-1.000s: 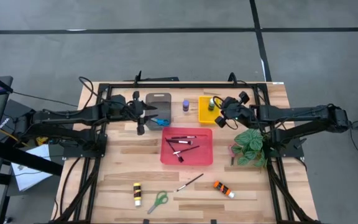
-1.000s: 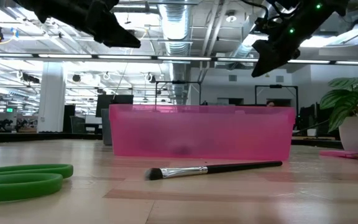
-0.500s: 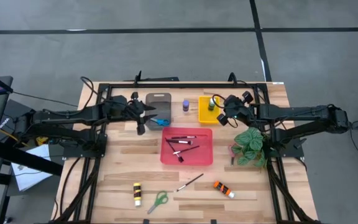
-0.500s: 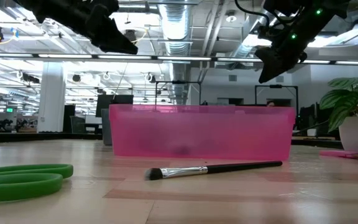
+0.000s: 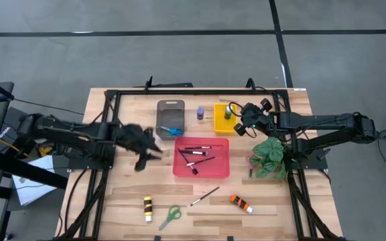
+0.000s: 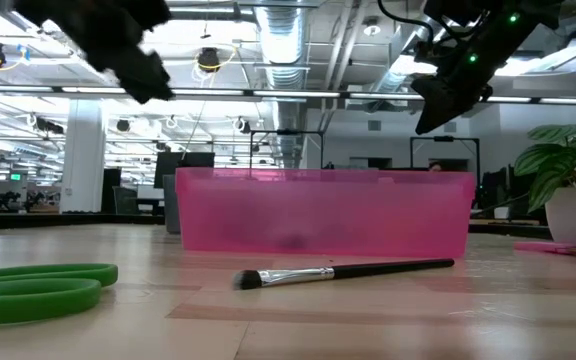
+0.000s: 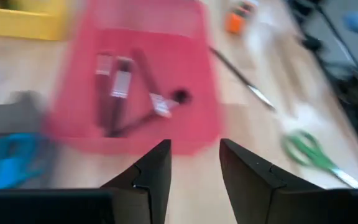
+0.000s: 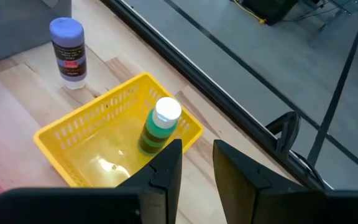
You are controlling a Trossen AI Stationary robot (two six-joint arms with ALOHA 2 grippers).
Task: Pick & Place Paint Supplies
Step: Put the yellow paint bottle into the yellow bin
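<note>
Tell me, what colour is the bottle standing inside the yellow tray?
Green, with a white cap: the bottle shows best in the right wrist view.

The wooden table point(image 5: 133, 181) sits on a grey floor point(image 5: 179, 53) with dark lines running across it. Behind the table it's a big open workspace: exposed ducts and pipes point(image 6: 288, 45) overhead, long strips of ceiling lights point(image 6: 28, 135), and a white column point(image 6: 83, 155) off to one side. Dark desks and monitors point(image 6: 183, 165) stand further back.
</note>
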